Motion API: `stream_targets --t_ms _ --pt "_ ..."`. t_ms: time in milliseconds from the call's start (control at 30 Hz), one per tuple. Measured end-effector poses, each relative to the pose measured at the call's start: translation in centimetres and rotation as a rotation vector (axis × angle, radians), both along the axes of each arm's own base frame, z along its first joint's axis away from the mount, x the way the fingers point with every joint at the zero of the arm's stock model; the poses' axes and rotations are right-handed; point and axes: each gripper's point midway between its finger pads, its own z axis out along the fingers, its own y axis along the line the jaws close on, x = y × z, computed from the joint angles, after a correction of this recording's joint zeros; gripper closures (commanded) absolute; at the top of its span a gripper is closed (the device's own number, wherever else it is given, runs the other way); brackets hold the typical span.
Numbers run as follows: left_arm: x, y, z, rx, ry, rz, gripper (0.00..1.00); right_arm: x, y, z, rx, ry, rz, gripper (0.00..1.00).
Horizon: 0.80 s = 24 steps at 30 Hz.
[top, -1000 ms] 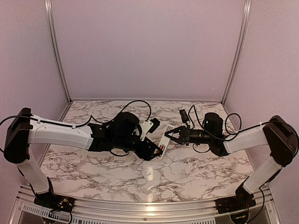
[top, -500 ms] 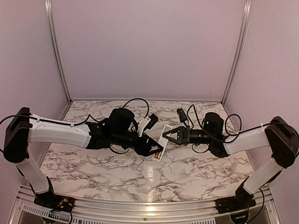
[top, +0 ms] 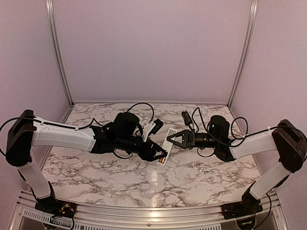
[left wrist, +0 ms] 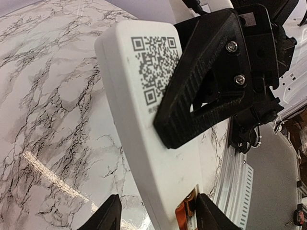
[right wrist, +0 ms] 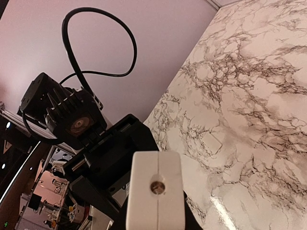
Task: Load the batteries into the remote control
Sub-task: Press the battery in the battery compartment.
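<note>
The remote control point(top: 167, 144) is a slim white bar held above the marble, back side up with a QR code point(left wrist: 154, 67). My right gripper point(top: 176, 139) is shut on its upper end, one black finger point(left wrist: 206, 91) lying across the back. In the right wrist view the remote's end face point(right wrist: 157, 189) fills the space between the jaws of that gripper point(right wrist: 156, 216). The open battery bay at the lower end shows a copper-brown battery point(left wrist: 184, 214) point(top: 164, 154). My left gripper point(left wrist: 158, 216) point(top: 160, 154) stands open astride that lower end, with a gap on the left side.
A small pale flat rectangle point(right wrist: 209, 142) lies on the marble table point(top: 192, 177). Black cables point(top: 144, 108) loop over both wrists. Pink walls and metal posts point(top: 60, 52) close in the back and sides. The table's metal front rail point(top: 153, 218) runs along the near edge.
The left gripper's jaws have drawn closer together around the remote's lower end. The right gripper, still holding the remote, has shifted slightly left.
</note>
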Motion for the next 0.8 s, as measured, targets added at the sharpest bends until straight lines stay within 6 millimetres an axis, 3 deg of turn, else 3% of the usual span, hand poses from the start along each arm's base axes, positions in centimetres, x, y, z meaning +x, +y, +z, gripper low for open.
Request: stream_targets --t_ms 167,300,367,433,500,567,800 --pt "0.1 -0.1 0.1 0.004 -0.001 0.002 0.62 0.1 0.0 0.0 0.000 -0.002 -0.007 1.00" --pt "0.1 -0.2 0.2 0.002 0.004 0.001 0.64 0.3 -0.1 0.0 -0.001 -0.006 -0.018 1.00" --pt "0.2 -0.2 0.2 0.002 0.004 0.002 0.56 0.4 -0.1 0.0 -0.001 -0.006 -0.022 1.00" --pt "0.3 -0.2 0.2 0.005 0.001 0.003 0.37 0.4 -0.1 0.0 -0.001 -0.005 -0.021 1.00" --pt "0.6 0.1 0.1 0.013 0.000 0.011 0.27 0.3 -0.1 0.0 0.000 -0.006 -0.018 1.00" --pt "1.0 0.3 0.0 0.020 -0.003 0.020 0.22 0.3 0.0 0.1 0.000 -0.008 -0.015 1.00" --pt "2.1 1.0 1.3 0.027 -0.072 0.090 0.16 0.7 -0.3 -0.7 -0.046 0.012 -0.052 1.00"
